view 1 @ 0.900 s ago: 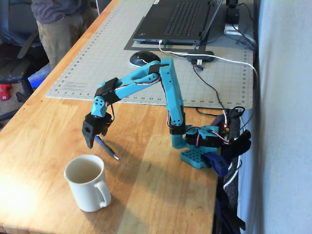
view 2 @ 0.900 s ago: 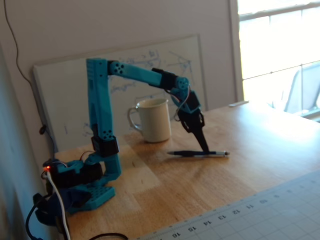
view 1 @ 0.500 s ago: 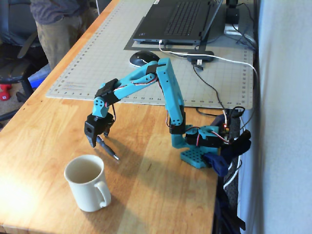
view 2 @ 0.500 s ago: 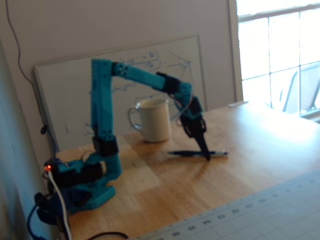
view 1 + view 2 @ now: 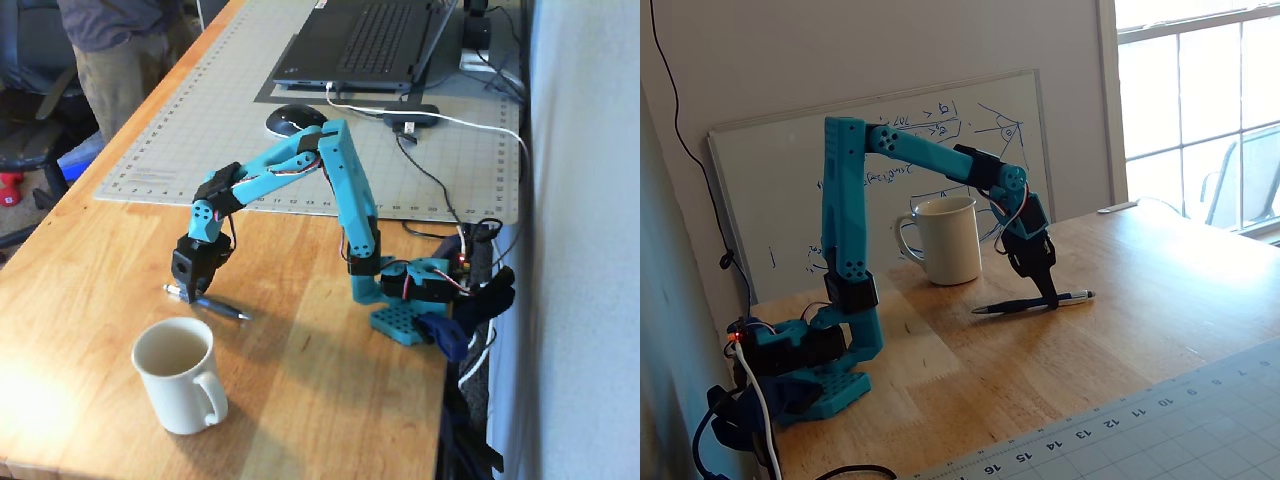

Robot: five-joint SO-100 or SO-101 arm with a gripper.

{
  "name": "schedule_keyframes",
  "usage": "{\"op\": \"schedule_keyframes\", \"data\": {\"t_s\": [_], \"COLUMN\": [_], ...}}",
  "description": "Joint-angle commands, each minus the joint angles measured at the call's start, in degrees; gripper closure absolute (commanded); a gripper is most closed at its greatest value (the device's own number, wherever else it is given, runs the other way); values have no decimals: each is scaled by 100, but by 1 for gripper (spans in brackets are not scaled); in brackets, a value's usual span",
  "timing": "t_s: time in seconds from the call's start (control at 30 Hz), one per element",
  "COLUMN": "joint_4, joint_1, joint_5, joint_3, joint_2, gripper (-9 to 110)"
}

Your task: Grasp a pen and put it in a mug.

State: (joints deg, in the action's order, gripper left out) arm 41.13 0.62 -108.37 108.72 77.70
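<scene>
The dark pen [image 5: 212,303] lies flat on the wooden table, just behind the cream-white mug [image 5: 180,378] in a fixed view. My gripper [image 5: 189,293] points straight down with its black fingertips at the pen near one end. In the other fixed view the pen [image 5: 1020,304] lies in front of the mug [image 5: 945,240], and my gripper [image 5: 1051,298] touches it near the silvery end. The pen rests on the table. The gap between the jaws is hidden, so I cannot tell whether they are clamped on the pen. The mug stands upright and looks empty.
A grey cutting mat [image 5: 200,130] with a laptop [image 5: 365,40] and a black mouse [image 5: 295,118] lies behind the arm. Cables [image 5: 440,190] run to the arm's base [image 5: 405,305] at the table's right edge. A whiteboard [image 5: 790,150] leans on the wall. A person [image 5: 115,50] stands at the far left.
</scene>
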Motion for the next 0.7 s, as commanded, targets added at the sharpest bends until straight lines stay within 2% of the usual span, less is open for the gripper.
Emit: {"op": "schedule_keyframes", "data": {"t_s": [0.0, 0.4, 0.53, 0.67], "joint_4": [-88, -149, -853, -2180], "joint_1": [70, 88, 88, 97], "joint_5": [44, 35, 35, 44], "joint_3": [-272, -229, -105, 510], "joint_2": [141, 1512, 1934, 2637], "gripper": [99, 98, 98, 98]}}
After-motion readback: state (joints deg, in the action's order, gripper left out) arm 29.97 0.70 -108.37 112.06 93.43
